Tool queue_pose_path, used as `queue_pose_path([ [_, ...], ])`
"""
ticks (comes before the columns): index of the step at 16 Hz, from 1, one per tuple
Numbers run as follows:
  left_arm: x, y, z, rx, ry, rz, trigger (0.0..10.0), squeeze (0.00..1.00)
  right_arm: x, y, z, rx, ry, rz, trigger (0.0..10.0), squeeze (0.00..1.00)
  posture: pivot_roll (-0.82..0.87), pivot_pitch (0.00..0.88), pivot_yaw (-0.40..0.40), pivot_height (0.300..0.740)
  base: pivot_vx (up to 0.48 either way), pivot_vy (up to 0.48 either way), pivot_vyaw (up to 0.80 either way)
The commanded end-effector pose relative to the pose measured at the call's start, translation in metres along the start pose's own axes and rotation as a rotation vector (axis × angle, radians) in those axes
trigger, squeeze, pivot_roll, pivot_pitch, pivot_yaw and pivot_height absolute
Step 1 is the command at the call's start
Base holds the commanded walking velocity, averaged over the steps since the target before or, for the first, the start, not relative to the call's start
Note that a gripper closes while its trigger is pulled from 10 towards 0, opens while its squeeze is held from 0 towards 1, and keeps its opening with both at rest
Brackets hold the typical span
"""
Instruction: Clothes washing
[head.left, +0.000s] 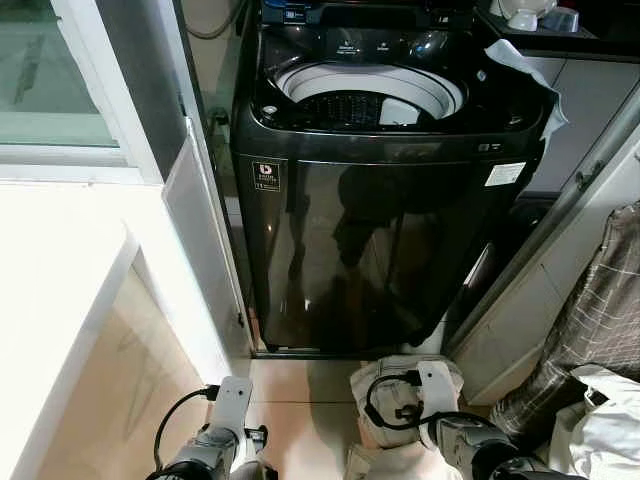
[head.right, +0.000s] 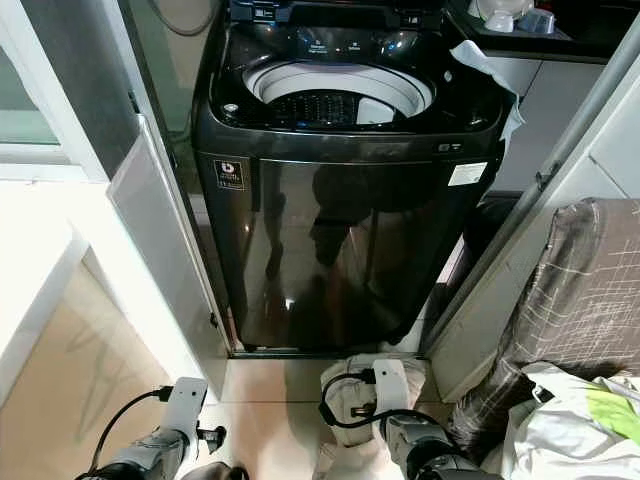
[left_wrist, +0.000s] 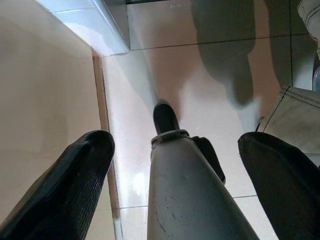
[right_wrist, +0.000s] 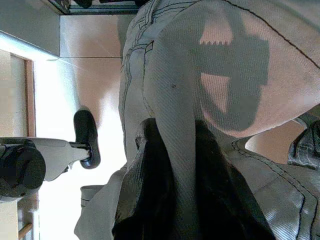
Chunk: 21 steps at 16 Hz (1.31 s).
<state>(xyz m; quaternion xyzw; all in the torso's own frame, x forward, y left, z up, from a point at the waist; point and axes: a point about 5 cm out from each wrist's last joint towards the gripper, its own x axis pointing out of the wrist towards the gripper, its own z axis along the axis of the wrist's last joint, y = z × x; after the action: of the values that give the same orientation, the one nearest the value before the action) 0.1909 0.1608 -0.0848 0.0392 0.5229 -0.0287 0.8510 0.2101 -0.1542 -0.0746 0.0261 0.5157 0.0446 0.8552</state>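
You have one washing machine (head.left: 385, 200) straight ahead, lid up, its drum (head.left: 370, 98) open. One pair of beige trousers (right_wrist: 200, 75) hangs low by the floor (left_wrist: 200, 65) in front of the machine, pinched in your right gripper (right_wrist: 172, 200), whose two fingers are clamped on a fold of the cloth. Your left gripper (left_wrist: 175, 175) hangs idle over the tiles, its two fingers (left_wrist: 65, 185) spread wide apart.
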Motion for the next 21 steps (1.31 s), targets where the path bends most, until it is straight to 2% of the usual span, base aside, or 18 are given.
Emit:
queue_pose_path([
  [1,0.0001,-0.0020,0.0019,0.010,-0.001,-0.008,10.0,0.00,-0.0003,-0.0015,0.0049,0.000,-0.012,-0.007,0.0,0.00,-0.08,0.000,-0.002,0.740,0.000,0.000,0.00],
  [21,0.0001,-0.0027,-0.0010,0.030,0.003,-0.007,10.0,0.00,-0.0004,-0.0026,0.0028,-0.018,-0.008,-0.007,0.0,0.00,-0.08,0.000,-0.002,0.740,0.000,0.000,0.00],
])
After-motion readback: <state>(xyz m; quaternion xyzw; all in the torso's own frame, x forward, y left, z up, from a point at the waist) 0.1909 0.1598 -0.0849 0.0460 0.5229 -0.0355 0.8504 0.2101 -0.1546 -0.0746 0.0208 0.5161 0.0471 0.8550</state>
